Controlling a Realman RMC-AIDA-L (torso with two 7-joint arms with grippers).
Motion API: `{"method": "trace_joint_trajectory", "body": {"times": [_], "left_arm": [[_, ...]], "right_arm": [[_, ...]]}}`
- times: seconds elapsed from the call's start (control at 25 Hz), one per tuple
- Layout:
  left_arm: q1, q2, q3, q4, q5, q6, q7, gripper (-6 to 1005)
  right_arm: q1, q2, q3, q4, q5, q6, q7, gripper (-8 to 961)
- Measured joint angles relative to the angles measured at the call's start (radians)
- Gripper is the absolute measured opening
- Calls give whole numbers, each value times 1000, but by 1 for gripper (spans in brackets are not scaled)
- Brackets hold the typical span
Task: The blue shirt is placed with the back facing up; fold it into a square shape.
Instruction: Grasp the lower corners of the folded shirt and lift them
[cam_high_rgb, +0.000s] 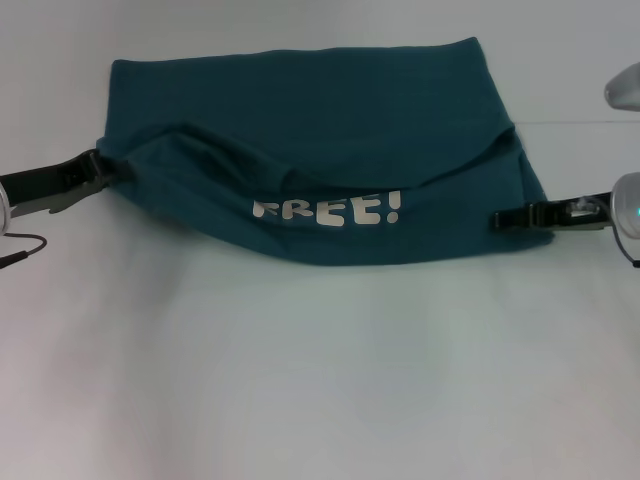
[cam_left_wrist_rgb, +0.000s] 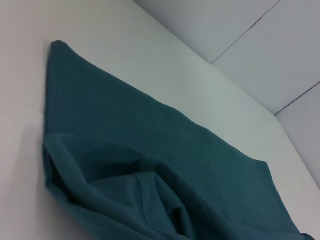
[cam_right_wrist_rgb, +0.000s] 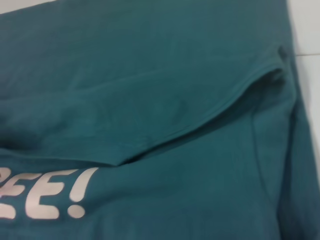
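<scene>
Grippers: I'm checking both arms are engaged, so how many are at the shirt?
2. The left gripper is at the shirt's left edge; the right gripper is at its right edge. Neither wrist view shows fingers.

Table (cam_high_rgb: 320, 380): near half bare from edge to edge; open passage for either arm along the whole front.

Shirt (cam_high_rgb: 300, 110) lies across the middle of the far half, partly folded, with a raised rumpled fold along its upper layer. It is the only bulk on the surface. Bare strips remain beyond its far edge and off both ends.

Left gripper (cam_high_rgb: 85, 178) sits at the shirt's left end, touching the cloth; it blocks approach there. Right gripper (cam_high_rgb: 500, 218) sits at the shirt's right edge, low, fingers over the cloth; it blocks that side.

Between the grippers, over the shirt, nothing stands.
</scene>
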Motion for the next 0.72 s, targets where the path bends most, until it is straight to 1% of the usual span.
{"method": "trace_joint_trajectory", "body": {"times": [0.04, 0.28, 0.48, 0.72], "left_arm": [[0, 0, 0, -1, 0, 0, 0, 2], [1, 0, 0, 0, -1, 0, 0, 3], [2, -1, 0, 1, -2, 0, 0, 3], [1, -1, 0, 1, -4, 0, 0, 3]], "right_arm": [[2, 1, -2, 2, 0, 0, 0, 855], [5, -6, -4, 14, 4, -5, 15, 753], [3, -8, -5, 10, 5, -6, 15, 513], [4, -12, -2, 10, 4, -9, 16, 295]]}}
